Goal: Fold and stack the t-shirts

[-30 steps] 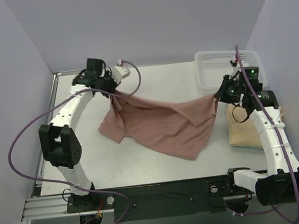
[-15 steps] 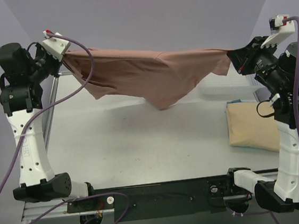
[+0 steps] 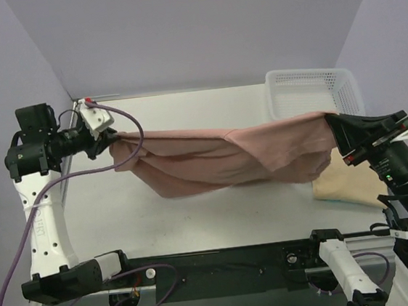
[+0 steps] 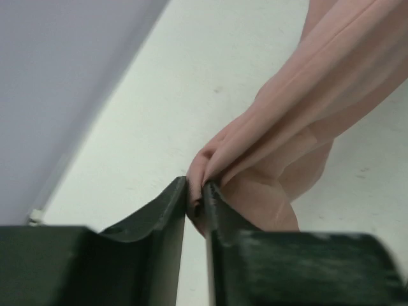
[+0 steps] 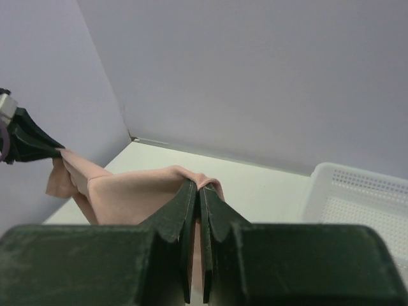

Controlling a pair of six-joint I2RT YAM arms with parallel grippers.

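Both end effectors are pressed together on cloth: my left end effector [image 4: 194, 191] pinches one bunched corner of the pink-brown t-shirt [image 3: 226, 154], and my right end effector [image 5: 199, 185] pinches the opposite end. Nearest me, at the right of the table [image 3: 196, 219], the tan-yellow t-shirt [image 3: 346, 182] lies flat and compact; I judge it already folded. Beyond it the pink one hangs stretched between my arms, sagging mid-span, so laying it down, folding and stacking remain. Farthest back sits the white basket [image 3: 307, 87].

White mesh basket [image 3: 280, 97] upright, far right corner of pale table [image 3: 196, 212].
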